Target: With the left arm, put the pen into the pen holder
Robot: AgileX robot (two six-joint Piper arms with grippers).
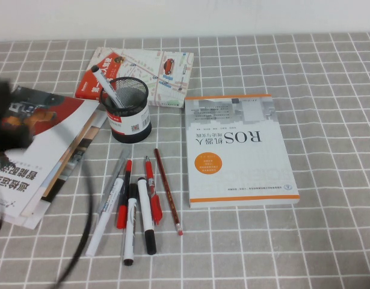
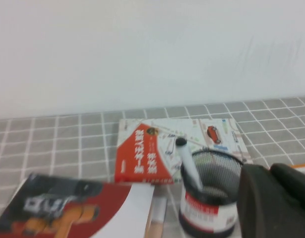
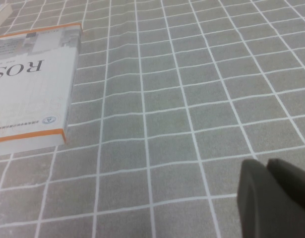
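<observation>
The pen (image 1: 105, 83), a white barrel with a black end up, stands tilted inside the black mesh pen holder (image 1: 130, 114), leaning toward the left. It also shows in the left wrist view (image 2: 187, 163), inside the pen holder (image 2: 209, 208). My left arm (image 1: 7, 117) is a blurred black mass at the left edge of the high view, left of the holder. My left gripper (image 2: 269, 171) is shut and empty, beside the holder and apart from it. My right gripper (image 3: 266, 166) is shut and empty above bare tablecloth; it does not show in the high view.
Several pens and markers (image 1: 133, 201) lie in front of the holder. A white ROS book (image 1: 239, 150) lies to the right. A map booklet (image 1: 142, 75) lies behind the holder. Stacked magazines (image 1: 46, 150) lie at the left under my left arm.
</observation>
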